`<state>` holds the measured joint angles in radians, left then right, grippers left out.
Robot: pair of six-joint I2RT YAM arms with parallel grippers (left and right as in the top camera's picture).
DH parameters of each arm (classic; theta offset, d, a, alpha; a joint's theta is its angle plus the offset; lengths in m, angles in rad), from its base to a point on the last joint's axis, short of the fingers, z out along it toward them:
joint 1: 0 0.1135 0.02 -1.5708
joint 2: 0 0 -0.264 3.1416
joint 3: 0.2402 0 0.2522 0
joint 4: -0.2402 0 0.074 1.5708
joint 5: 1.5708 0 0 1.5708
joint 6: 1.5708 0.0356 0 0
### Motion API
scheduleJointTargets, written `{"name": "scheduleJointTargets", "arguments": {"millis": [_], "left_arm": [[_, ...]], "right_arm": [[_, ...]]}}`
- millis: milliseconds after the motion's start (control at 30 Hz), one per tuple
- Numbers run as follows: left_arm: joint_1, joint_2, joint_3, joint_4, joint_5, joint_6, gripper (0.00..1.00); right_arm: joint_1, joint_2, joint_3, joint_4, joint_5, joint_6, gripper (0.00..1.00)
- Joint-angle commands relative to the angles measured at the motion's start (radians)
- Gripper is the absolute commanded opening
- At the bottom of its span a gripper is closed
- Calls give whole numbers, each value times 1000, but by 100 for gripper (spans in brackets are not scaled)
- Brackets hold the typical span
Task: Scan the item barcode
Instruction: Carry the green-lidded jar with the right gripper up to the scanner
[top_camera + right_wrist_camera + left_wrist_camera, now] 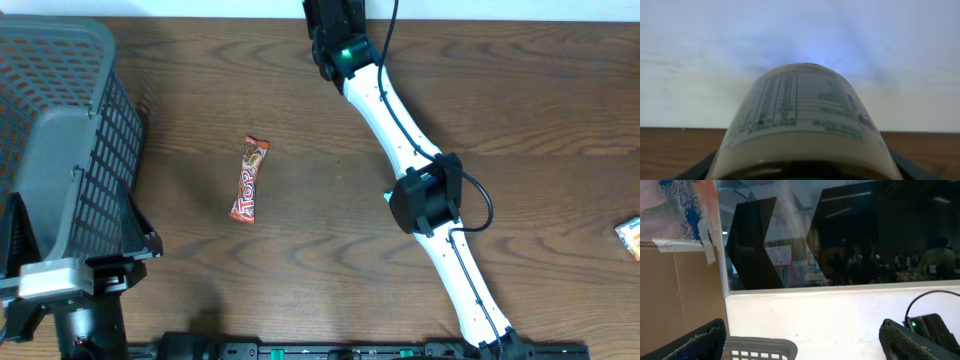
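Wooden surface (320, 250), dark grain, white wall behind.

- Basket (60, 70): gray mesh, at the left edge.
- Candy bar (250, 180): red-orange wrapper, lying flat mid-surface, well apart from the basket.
- Small packet (629, 238): at the right edge.
- Bottle (805, 115): pale, with a blurred printed label facing the wrist camera. It is pinched in the right gripper (802, 172), held at the far edge near the wall.
- Left gripper (802, 327): fingers (695, 342) spread wide, gripping nothing, raised above the basket rim.
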<state>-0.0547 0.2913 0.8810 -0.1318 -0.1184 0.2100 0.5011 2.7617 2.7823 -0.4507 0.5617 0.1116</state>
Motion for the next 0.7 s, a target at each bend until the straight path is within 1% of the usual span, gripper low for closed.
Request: {"name": "scheduleJointTargets", "arguments": {"millis": [0, 267, 467, 667], "left_arm": [[4, 11, -13, 2, 5, -5, 98], [4, 16, -13, 2, 5, -5, 98], [4, 22, -13, 2, 5, -5, 98], [4, 23, -13, 2, 5, -5, 98]], "right_arm": [[-3, 25, -27, 42, 29, -69, 29], [-10, 26, -129, 74, 60, -69, 28], [-8, 26, -134, 74, 103, -69, 27], [11, 25, -134, 0, 225, -95, 26]]}}
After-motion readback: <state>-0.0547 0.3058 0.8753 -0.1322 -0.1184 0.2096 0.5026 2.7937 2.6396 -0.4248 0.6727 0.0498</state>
